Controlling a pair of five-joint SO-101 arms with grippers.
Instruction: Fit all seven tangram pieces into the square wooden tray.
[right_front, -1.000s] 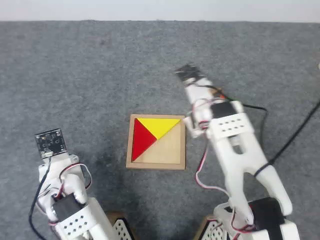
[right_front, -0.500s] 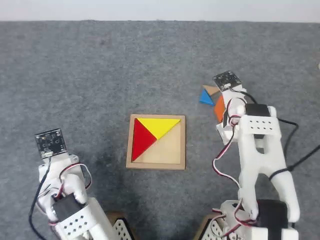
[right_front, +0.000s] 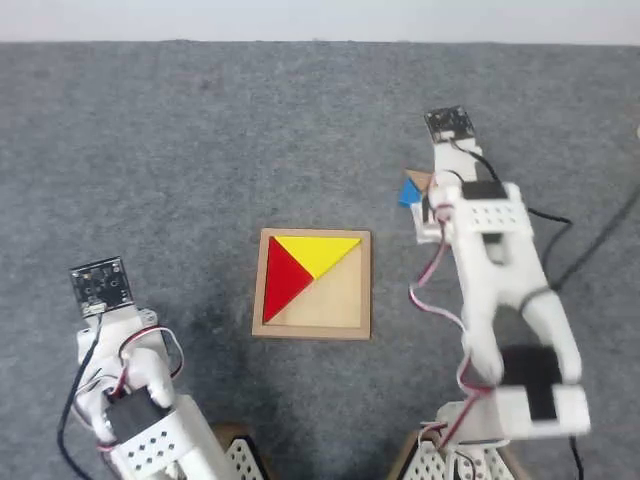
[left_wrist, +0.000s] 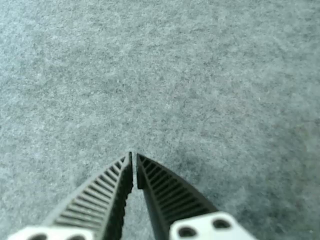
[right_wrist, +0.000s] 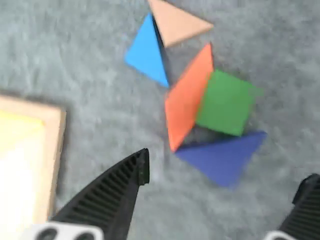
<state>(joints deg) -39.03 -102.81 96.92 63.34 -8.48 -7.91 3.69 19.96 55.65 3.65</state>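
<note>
High view: tray at the middle of the grey bench, holding yellow triangle and red triangle; right arm just beside it.

Left wrist view: left gripper pressed together above the bench.

Right wrist view: right gripper spread wide, dark blue triangle between its tips. Touching beyond: orange parallelogram, green square. Farther on: light blue triangle, tan triangle.

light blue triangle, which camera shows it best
The right wrist view: the light blue triangle lies whole and close. In the high view it peeks out beside the arm. The left wrist view faces carpet.
</note>
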